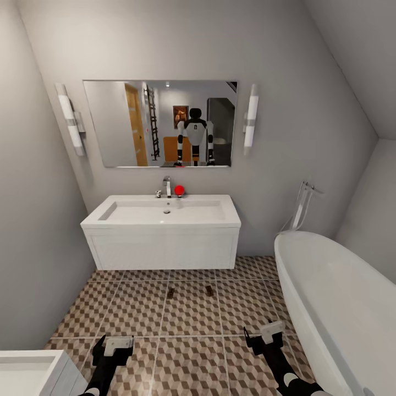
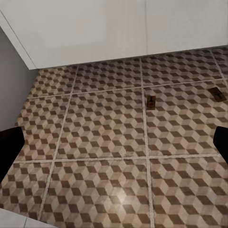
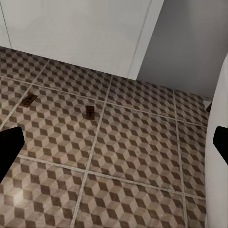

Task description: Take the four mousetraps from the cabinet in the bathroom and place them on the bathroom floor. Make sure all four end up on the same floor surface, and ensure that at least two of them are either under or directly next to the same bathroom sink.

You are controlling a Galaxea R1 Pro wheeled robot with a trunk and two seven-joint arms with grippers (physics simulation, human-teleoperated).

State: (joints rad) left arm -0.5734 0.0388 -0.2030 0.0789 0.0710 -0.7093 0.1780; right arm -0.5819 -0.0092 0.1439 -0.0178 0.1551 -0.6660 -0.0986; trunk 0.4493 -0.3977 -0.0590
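Mousetraps (image 1: 170, 293) (image 1: 209, 290) lie apart (near sink (image 1: 165, 212)) on floor (image 1: 192, 330).

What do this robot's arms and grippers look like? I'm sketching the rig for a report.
In the head view, both arms are black with white patches near the bottom edge. The left gripper and right gripper have black bodies topped by pale grey, blocky plates. In both wrist views the fingertips appear as plain black shapes. No cables or markings are discernible.

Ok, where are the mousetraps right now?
In the head view, two mousetraps lie side by side on the bathroom floor, just in front of the sink.
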